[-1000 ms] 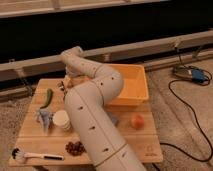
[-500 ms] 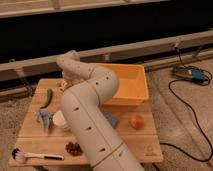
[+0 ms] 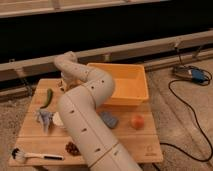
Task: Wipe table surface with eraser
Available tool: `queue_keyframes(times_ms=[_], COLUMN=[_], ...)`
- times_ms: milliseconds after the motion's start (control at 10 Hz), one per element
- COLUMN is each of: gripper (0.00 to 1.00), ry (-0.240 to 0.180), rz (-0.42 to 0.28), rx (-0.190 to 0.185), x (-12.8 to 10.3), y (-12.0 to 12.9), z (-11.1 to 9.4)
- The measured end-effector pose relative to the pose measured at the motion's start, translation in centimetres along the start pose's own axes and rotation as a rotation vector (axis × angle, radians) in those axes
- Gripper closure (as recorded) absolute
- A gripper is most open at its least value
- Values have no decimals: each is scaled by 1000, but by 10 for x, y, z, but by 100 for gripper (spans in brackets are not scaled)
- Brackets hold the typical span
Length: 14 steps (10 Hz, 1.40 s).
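One pale-wood surface [image 3: 131, 142] with plank lines carries everything. At its left front lies a white-headed brush [image 3: 30, 155]. Behind that are a grey-blue crumpled thing [image 3: 44, 119] and a green chilli [image 3: 48, 97]. The claw [image 3: 63, 86] is over the far left part, tucked behind the bend of the arm [image 3: 85, 120]; apart or together, I cannot tell. Right of the arm lie a blue block [image 3: 109, 120] and an orange fruit [image 3: 137, 121], in front of the orange-yellow tub [image 3: 127, 99].
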Motion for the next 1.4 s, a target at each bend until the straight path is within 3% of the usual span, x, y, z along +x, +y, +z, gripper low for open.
queue_keyframes(times_ms=[400,800,1100,1400], gripper=[98,100,100,100], ry=[-16,-81,-152,-167], rz=[13,-27,-57,-83], rx=[12,15,4,-7], x=[-2,-8,-15,-1], y=[-6,3,15,50], z=[-15,-57,-114,-160])
